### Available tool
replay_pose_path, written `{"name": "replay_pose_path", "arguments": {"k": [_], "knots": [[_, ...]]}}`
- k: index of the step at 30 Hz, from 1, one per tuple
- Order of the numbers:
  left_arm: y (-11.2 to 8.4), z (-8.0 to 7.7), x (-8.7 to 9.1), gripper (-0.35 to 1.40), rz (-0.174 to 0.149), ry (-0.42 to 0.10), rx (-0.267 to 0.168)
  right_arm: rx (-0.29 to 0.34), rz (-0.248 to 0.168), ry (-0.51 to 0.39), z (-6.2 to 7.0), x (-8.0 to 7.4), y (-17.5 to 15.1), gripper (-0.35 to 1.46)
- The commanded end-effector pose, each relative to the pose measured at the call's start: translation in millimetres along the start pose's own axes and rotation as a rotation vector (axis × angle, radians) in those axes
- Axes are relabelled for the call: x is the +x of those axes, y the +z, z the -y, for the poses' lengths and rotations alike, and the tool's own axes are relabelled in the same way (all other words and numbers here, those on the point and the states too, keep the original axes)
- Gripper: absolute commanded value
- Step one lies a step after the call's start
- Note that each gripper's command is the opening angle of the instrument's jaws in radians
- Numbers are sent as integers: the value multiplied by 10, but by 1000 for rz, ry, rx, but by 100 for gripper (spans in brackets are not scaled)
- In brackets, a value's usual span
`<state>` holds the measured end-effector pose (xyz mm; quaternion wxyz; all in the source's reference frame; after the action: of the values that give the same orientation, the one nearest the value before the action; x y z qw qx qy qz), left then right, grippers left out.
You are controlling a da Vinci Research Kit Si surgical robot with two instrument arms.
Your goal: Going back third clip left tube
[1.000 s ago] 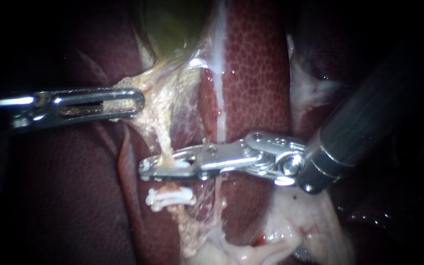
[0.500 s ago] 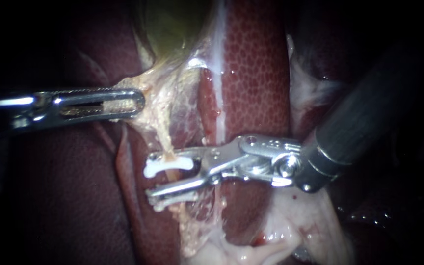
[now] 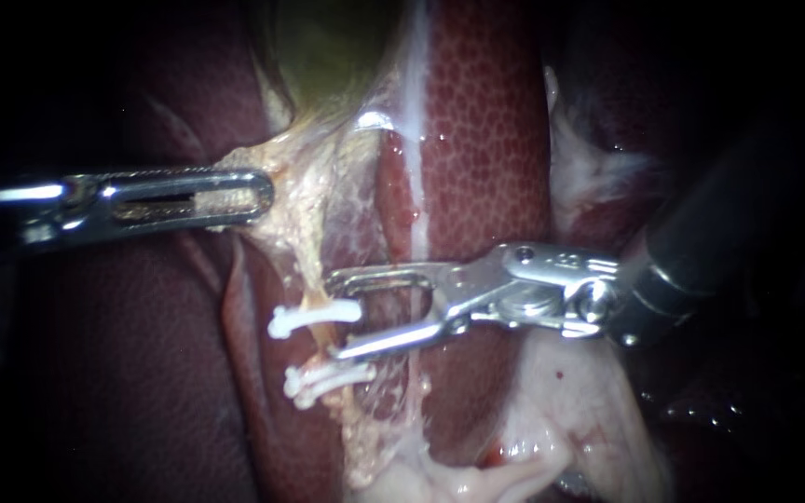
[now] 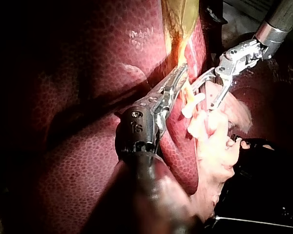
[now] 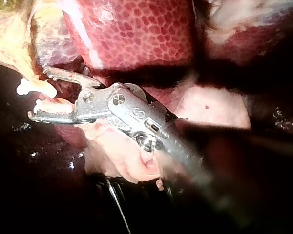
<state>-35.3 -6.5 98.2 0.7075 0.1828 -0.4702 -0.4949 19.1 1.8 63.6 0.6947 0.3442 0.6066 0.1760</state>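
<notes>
A thin yellowish tube (image 3: pixel 314 278) runs down from the green gallbladder (image 3: pixel 328 47) between the liver lobes. A white clip (image 3: pixel 314 317) sits across it, with more white clips (image 3: pixel 325 379) just below. My right instrument (image 3: pixel 333 317) comes in from the right. Its jaws are open and empty, their tips just right of the upper clip. My left instrument (image 3: pixel 235 196) is shut on pale tissue (image 3: pixel 281 177) under the gallbladder and holds it to the left. The right wrist view shows the open right instrument (image 5: pixel 39 95) beside the clip (image 5: pixel 36 87). In the left wrist view the left instrument (image 4: pixel 178 80) grips beside the clip (image 4: pixel 193 103).
Dark red liver (image 3: pixel 486 140) lies on both sides of the tube. A white strand (image 3: pixel 415 140) runs down the right lobe. Pale fatty tissue (image 3: pixel 570 419) lies under the right instrument's wrist.
The right instrument's jaws opened off the tube, leaving the upper white clip on it, then drew back to the right. The left instrument has not moved.
</notes>
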Motion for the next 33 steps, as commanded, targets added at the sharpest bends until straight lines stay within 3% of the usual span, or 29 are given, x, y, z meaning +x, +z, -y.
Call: {"name": "replay_pose_path", "arguments": {"k": [1, 10, 16, 25, 33], "knots": [[0, 0, 0, -35, 0, 0, 0, -2, -1, -7, 2, 4, -10, 60], [1, 0, 0, -35, 0, 0, 0, -2, -3, -37, 23, 40, -80, 60], [2, 0, 0, -35, 0, 0, -1, -9, -3, -54, 38, 60, -107, 60], [11, -3, 6, -35, 4, 3, -5, -4, 3, -56, 47, 64, -116, 60], [36, -7, 18, -35, 11, 10, -15, -3, 4, -56, 49, 65, -117, 60]]}}
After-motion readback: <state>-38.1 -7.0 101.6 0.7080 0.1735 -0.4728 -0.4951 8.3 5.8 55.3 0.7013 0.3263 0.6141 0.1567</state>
